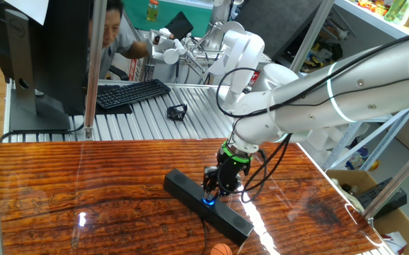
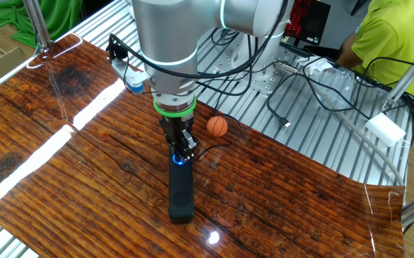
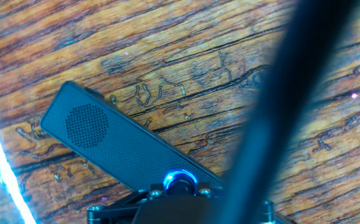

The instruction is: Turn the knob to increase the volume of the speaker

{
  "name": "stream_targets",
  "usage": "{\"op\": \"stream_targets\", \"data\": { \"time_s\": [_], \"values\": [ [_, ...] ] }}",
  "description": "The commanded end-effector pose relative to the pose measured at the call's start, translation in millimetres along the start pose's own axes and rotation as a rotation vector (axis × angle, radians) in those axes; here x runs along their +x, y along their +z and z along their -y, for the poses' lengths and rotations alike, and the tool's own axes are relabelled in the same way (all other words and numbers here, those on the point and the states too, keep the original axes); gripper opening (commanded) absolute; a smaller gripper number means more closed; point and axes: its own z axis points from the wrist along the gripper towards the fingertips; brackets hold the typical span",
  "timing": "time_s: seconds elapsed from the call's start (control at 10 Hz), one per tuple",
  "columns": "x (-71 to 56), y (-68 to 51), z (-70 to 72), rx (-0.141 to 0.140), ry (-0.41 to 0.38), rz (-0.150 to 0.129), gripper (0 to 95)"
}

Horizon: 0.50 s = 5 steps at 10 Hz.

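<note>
The end effector [image 1: 211, 192] is down on the knob [image 3: 180, 181] of the speaker [image 2: 180, 188]. Its fingers appear clamped on the knob. The speaker lies on the counter [image 2: 85, 165].

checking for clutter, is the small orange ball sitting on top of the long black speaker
No, the small orange ball rests on the wooden table, apart from the long matte black speaker.

The arm [image 1: 332, 95] is showing glossy white, rounded links with grey joint seams; a bright green ring [image 2: 175, 109] is circling the wrist; black cables [image 1: 257, 166] are looping beside it; the end effector [image 2: 184, 152] is showing black, angular metal parts
</note>
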Motion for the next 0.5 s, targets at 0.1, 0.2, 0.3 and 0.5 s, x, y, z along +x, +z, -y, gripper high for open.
{"op": "stream_targets", "data": {
  "time_s": [0.1,0.2,0.3,0.5],
  "values": [
    [0.7,0.5,0.3,0.006,0.016,0.011,0.0],
    [0.6,0.5,0.4,0.011,0.019,0.017,0.0],
    [0.6,0.5,0.4,0.014,0.02,0.02,0.0],
    [0.6,0.4,0.4,0.022,0.03,0.022,0.0]
  ]
}}
